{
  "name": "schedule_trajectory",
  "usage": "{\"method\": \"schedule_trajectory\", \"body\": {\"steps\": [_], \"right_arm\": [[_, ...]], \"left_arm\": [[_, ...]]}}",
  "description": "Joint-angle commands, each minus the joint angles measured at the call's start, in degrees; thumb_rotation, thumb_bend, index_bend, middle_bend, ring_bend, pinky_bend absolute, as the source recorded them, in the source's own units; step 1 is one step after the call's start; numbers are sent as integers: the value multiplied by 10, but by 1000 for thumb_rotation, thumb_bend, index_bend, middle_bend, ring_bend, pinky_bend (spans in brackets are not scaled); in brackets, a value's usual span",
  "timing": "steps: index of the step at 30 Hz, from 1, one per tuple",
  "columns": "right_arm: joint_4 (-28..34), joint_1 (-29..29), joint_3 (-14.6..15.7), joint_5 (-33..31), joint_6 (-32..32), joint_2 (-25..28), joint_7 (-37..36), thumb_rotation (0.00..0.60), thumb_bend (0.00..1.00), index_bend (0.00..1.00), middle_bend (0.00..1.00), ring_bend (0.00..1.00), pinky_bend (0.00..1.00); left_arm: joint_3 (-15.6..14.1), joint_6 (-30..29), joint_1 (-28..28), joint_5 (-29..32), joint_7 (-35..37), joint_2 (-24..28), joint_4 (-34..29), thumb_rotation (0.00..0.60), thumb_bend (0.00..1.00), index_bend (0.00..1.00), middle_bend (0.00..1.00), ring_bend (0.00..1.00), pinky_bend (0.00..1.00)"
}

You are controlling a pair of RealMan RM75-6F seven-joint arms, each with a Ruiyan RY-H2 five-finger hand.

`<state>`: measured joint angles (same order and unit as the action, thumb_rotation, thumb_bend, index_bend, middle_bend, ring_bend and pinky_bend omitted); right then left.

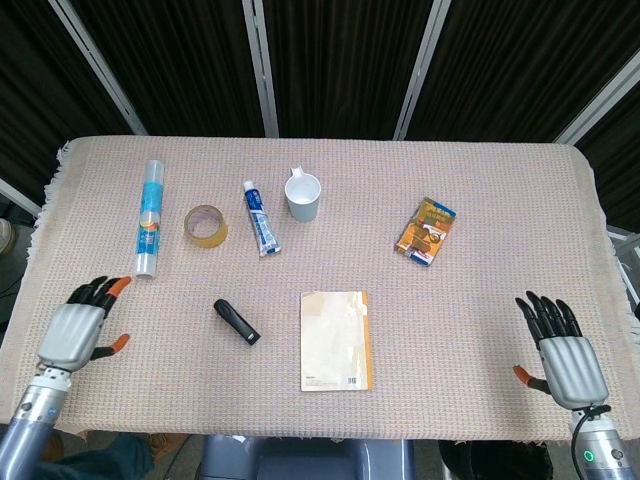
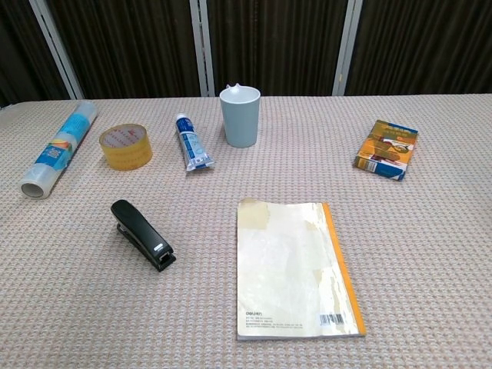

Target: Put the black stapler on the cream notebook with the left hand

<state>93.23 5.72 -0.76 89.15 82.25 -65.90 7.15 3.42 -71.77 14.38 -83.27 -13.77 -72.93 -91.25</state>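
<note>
Right, nothing is done yet: the black stapler lies flat on the desk, untouched, just left of the cream notebook and apart from it. My left hand hovers over the desk's left edge, fingers spread, holding nothing, well short of the stapler. My right hand sits at the far right, fingers apart and empty too. The reach, grasp, lift and placing are all ahead of me, I reckon.
</note>
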Motion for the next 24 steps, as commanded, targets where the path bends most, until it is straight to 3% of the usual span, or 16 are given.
{"method": "schedule_trajectory", "body": {"steps": [1,12,24], "right_arm": [[1,-1,1,2,3,3,-8,600,110,0,0,0,0],[3,-8,0,11,22,18,-39,600,110,0,0,0,0],[0,-15,-8,5,37,25,-59,600,109,0,0,0,0]], "left_arm": [[15,48,43,17,-40,-53,29,574,241,125,151,105,194],[39,121,122,49,-107,-164,84,574,241,153,172,105,195],[47,159,176,72,-159,-213,90,577,253,175,215,147,196]]}}
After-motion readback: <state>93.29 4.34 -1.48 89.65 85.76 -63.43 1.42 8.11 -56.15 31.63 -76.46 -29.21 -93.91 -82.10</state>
